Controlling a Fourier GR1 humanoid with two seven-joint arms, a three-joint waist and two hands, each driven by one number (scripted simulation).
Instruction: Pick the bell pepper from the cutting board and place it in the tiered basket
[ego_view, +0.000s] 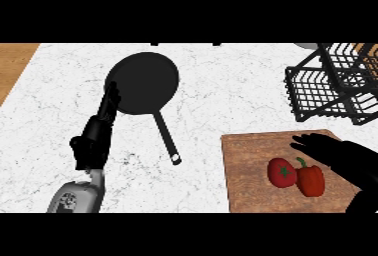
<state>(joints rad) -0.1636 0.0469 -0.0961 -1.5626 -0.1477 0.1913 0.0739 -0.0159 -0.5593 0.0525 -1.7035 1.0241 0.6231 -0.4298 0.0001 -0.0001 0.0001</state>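
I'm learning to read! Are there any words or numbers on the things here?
There are none. No word, number or sign shows on the frying pan, the cutting board, the bell pepper, the tiered basket or the counter.

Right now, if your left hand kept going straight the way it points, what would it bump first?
Probably the pan. The left hand points at its left rim, though it might pass above it.
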